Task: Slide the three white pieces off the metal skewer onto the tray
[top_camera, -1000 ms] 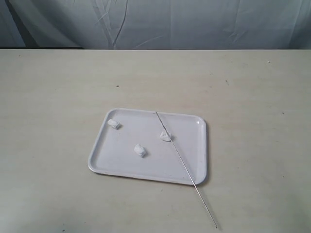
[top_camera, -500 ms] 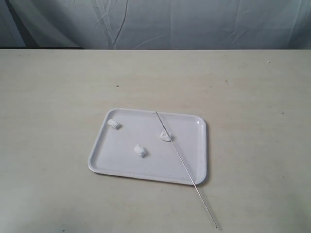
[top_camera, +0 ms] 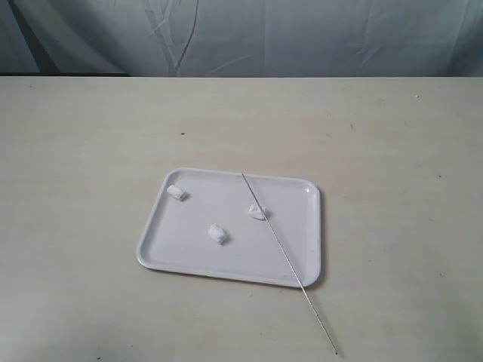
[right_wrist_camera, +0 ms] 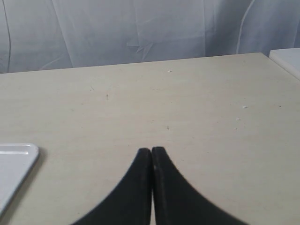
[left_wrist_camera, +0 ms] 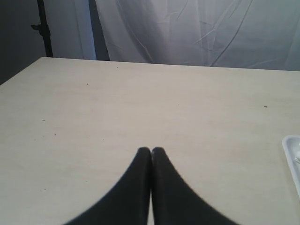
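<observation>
On a pale desk [top_camera: 90,136] before grey drapes [top_camera: 302,38], three small white chunky pieces [top_camera: 217,234] lie on the flat white plastic tray [top_camera: 302,219], the thin metal skewer [top_camera: 282,249] slanting across its rim, the work seemingly done; the left fingers [left_wrist_camera: 136,187] and right fingers [right_wrist_camera: 136,187], pinched shut and empty, need only hold off.

Exterior camera looking down on the table [top_camera: 90,136] and tray [top_camera: 219,197] from mid-distance, both wrist cameras skimming low toward the curtain [top_camera: 317,38], each catching a tray edge.
</observation>
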Robot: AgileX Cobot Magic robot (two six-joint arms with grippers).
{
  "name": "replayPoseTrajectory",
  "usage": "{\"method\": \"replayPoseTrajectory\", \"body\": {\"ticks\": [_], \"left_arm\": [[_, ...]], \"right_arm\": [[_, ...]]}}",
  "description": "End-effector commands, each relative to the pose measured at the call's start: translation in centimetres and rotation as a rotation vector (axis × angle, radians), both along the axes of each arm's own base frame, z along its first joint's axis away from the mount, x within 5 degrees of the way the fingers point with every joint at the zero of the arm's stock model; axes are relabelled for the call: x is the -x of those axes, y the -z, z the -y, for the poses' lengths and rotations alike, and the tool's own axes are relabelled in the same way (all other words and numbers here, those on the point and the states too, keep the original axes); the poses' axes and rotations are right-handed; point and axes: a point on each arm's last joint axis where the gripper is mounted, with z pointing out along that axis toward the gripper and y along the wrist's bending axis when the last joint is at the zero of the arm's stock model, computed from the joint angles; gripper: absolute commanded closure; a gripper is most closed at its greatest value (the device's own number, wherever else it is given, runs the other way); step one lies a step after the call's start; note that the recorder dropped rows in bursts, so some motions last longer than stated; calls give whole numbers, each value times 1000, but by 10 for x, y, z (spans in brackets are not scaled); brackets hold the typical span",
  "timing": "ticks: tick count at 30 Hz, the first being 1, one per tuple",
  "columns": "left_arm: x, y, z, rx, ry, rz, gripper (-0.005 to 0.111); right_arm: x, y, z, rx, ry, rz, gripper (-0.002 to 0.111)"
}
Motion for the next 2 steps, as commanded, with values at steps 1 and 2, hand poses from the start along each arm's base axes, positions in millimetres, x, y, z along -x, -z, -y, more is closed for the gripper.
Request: {"method": "replayPoseTrajectory", "body": {"ticks": [1, 2], "left_arm": [[0, 0, 0, -1, -6, 14, 107], [0, 0, 0, -1, -6, 14, 107]], "right_arm": [[0, -1, 0, 3, 6, 16, 109], [0, -1, 0, 3, 6, 16, 109]]}}
